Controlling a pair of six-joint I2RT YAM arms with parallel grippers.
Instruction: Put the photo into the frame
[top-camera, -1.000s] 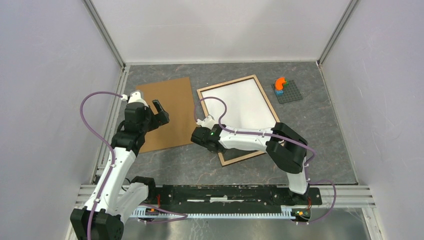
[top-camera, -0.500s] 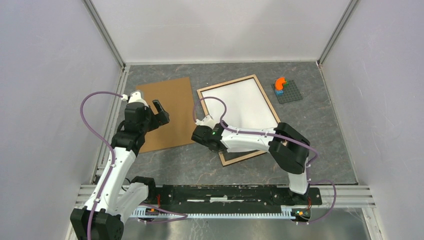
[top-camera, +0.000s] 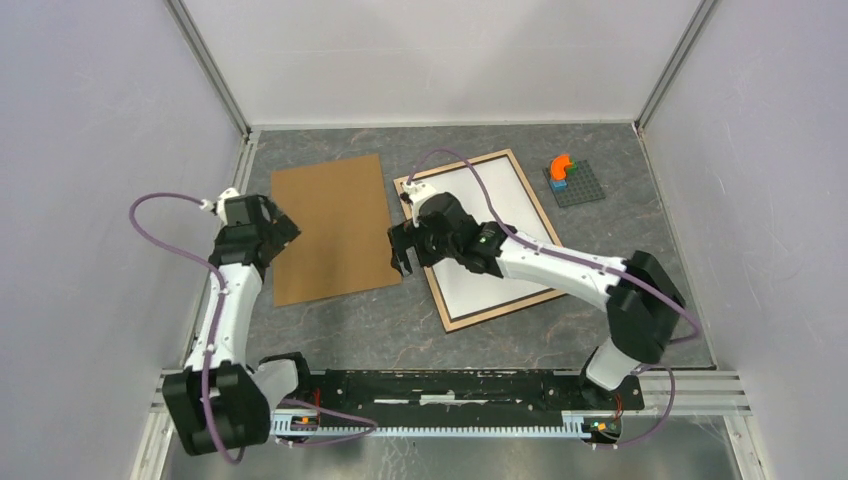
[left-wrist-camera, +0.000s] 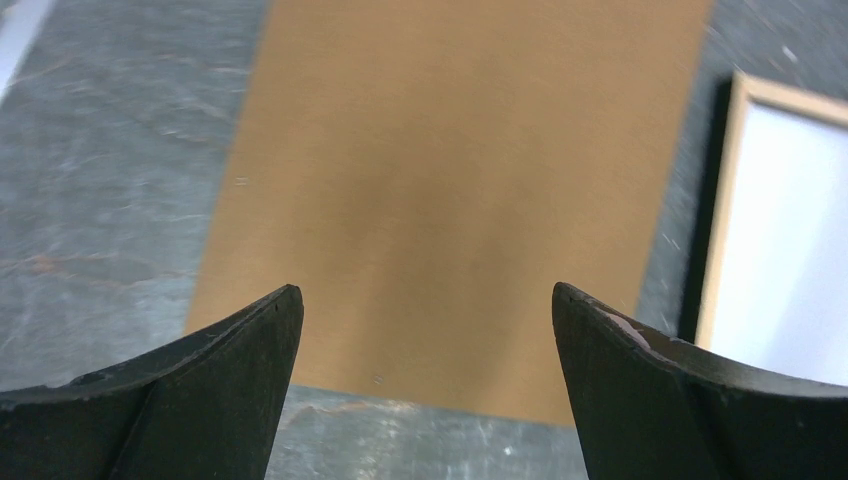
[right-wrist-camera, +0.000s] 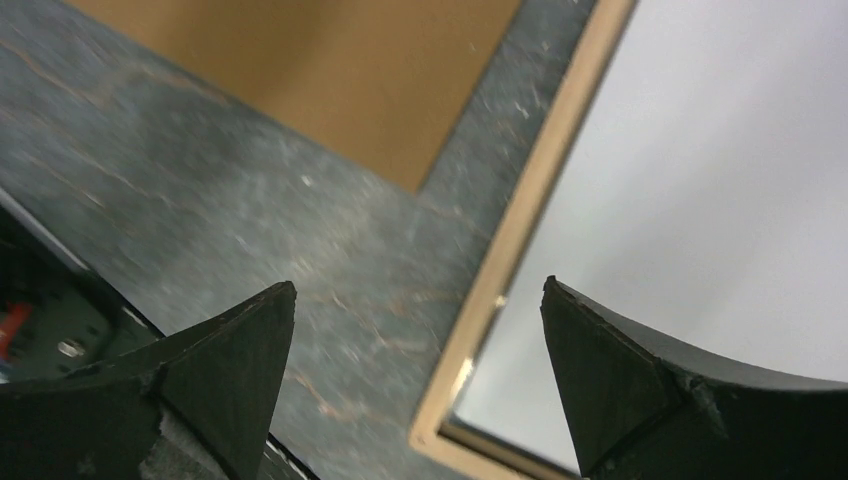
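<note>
Compared with a second ago, your right arm has lifted off the near-left corner of the frame (top-camera: 505, 309) and swung farther back. The right gripper (top-camera: 402, 260) now hangs over the frame's left rim. Your left arm has drawn back to the left, and its gripper (left-wrist-camera: 425, 300) has moved from over the brown panel (top-camera: 330, 225) to that panel's left edge. Frame, panel and the grey studded plate (top-camera: 574, 182) lie where they lay before.

The frame lies flat on the surface (top-camera: 340, 320), centre-right and just right of the brown panel, with a narrow strip of bare surface between them. Its long axis runs far to near, with the near end swung somewhat to the right. The short sides face far and near. The rim shows light wood with a dark line inside it. A plain white sheet (top-camera: 505, 200) fills the opening; you cannot tell from these views whether it is the photo lying face down.

The right fingers (right-wrist-camera: 640, 380) are spread and hold nothing. In the wrist view, one stands over bare surface and the other over the white sheet, with the rim between them. The left fingers (left-wrist-camera: 200, 390) are likewise spread and empty, pointing at the panel.
</note>
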